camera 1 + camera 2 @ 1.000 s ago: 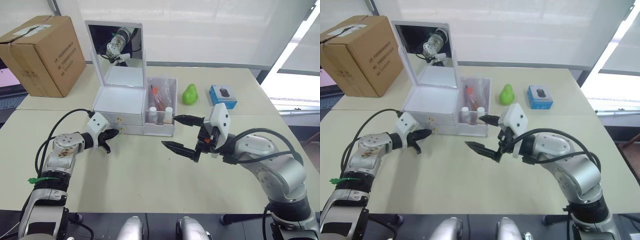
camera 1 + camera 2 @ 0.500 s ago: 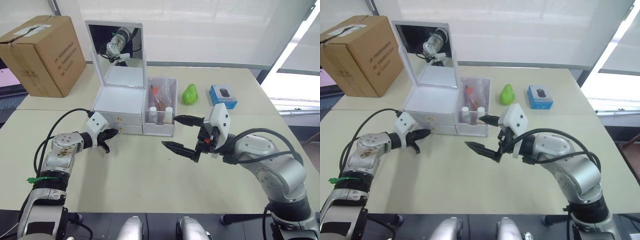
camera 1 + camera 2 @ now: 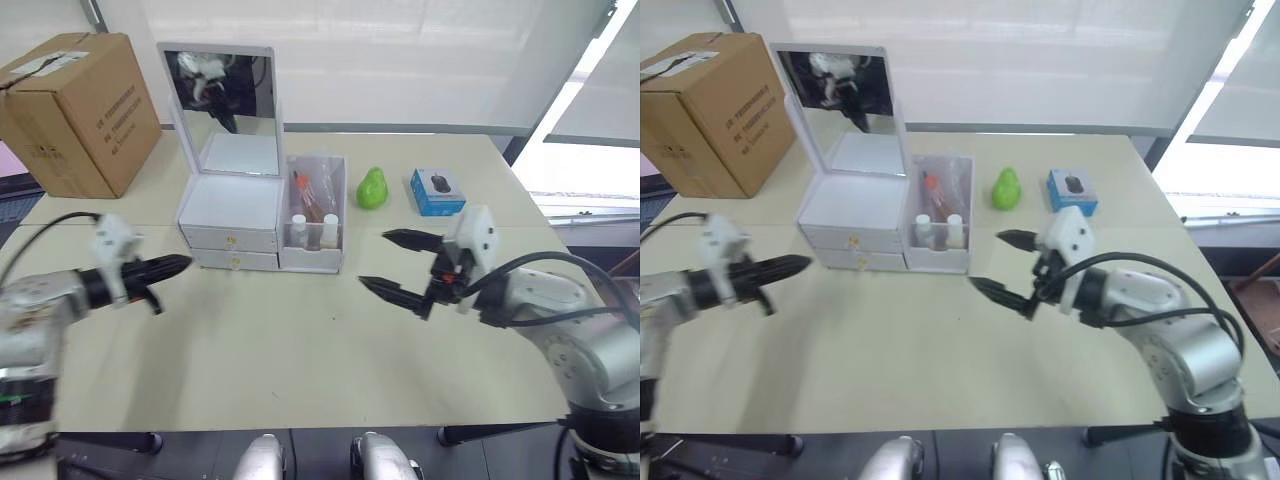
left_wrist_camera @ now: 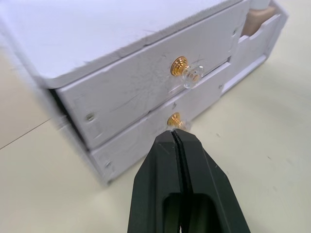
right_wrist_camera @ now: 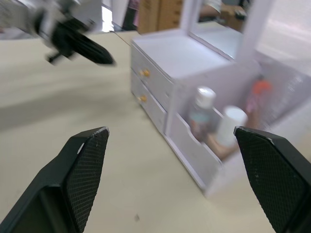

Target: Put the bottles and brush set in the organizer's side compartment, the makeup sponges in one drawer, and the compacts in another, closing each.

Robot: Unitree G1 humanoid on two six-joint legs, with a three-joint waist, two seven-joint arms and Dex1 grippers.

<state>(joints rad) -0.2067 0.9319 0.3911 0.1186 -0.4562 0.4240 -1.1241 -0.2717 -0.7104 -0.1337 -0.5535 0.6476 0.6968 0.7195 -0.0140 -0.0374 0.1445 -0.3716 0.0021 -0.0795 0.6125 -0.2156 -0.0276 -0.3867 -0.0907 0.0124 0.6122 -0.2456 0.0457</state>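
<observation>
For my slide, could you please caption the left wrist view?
Shut left gripper pointing at the lower drawer knob of the white organizer.

Table (image 3: 300,360) carries organizer (image 3: 262,222), box (image 3: 70,100), pear (image 3: 372,189).

- The organizer (image 3: 232,215) looks like matt white painted board, its drawer fronts faintly scratched and scuffed.
- Drawer knobs (image 4: 183,70) are clear and glassy on shiny gold metal bases.
- The side compartment (image 3: 318,190) has opaque white walls.
- The mirror (image 3: 220,90) is glossy glass in a smooth white frame.
- The right gripper (image 3: 400,268) has black fingertips (image 5: 86,170) with a fine cross-hatched, matt texture.
- The left gripper (image 4: 176,141) is smooth, slightly shiny black plastic.
- The cardboard box (image 3: 70,110) is matt brown.
- The table (image 3: 300,350) is smooth, matt beige.
</observation>
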